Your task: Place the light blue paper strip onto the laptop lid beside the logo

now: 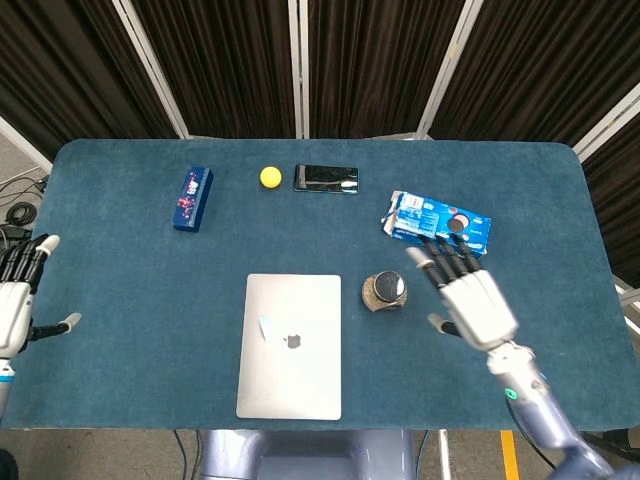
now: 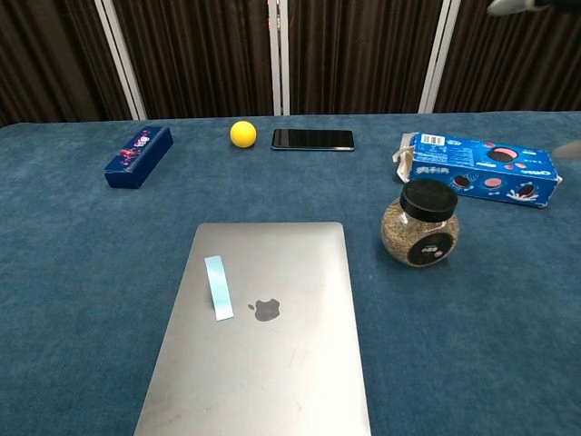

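The right hand (image 1: 468, 298) is hovering above the table with fingers spread and nothing in it, released. Just to its left the dark-lidded jar (image 2: 419, 223) is standing, and just beyond its fingertips the blue cookie box (image 1: 438, 225) is lying. Farther left of the hand, the closed laptop (image 2: 290, 363) is lying flat, and the light blue paper strip (image 2: 218, 287) is resting on its lid, just beside the logo (image 2: 265, 310) on the side away from the hand. The left hand (image 1: 14, 300) is waiting at the left table edge, fingers apart and holding nothing. Judging from how the strip is lying, the placement itself looks done and the step in hand is clearing away; the next move probably calls only for keeping the hand off the jar and box.
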Available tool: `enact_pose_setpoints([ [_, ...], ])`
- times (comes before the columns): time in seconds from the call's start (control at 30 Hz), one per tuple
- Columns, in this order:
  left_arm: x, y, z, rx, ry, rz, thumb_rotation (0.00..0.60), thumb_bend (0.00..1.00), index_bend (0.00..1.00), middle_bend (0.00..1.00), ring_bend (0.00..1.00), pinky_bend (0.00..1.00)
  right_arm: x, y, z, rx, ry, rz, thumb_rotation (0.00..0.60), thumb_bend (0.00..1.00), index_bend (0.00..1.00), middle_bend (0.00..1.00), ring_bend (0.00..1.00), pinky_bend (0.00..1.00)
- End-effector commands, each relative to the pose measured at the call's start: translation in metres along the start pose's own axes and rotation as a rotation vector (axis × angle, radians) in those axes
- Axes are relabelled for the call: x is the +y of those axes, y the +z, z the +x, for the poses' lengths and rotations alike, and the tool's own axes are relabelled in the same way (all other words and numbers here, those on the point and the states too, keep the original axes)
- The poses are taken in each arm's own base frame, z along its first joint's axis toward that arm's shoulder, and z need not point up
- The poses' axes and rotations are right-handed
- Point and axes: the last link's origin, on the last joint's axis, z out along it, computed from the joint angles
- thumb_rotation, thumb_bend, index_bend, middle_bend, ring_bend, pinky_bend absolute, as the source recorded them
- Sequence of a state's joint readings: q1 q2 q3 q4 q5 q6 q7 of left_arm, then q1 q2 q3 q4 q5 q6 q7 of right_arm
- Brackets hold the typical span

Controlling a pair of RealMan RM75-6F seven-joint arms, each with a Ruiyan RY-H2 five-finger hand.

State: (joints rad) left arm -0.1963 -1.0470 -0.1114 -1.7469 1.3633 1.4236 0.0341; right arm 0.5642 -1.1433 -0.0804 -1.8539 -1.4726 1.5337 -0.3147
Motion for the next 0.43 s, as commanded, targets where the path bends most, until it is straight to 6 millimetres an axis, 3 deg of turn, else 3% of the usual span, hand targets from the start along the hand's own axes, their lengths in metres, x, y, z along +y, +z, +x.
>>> enact_pose_setpoints([
  [0.03,-0.004,-0.006,-0.001,0.004,0.0,0.006,0.6,0.0,0.0,0.0,0.0,0.0,0.021,-0.031,0.005,0.051,0.022,-0.079,0.6,0.0,0.04,0.0,0.0,0.0],
  [0.27,-0.015,-0.023,-0.001,0.009,-0.002,0.018,0.6,0.0,0.0,0.0,0.0,0.0,0.042,-0.071,-0.004,0.067,-0.008,-0.17,0.6,0.0,0.05,0.0,0.0,0.0],
  [0.43,-0.019,-0.029,0.0,0.014,-0.01,0.016,0.6,0.0,0.0,0.0,0.0,0.0,0.046,-0.082,-0.003,0.08,-0.021,-0.192,0.6,0.0,0.06,0.0,0.0,0.0],
])
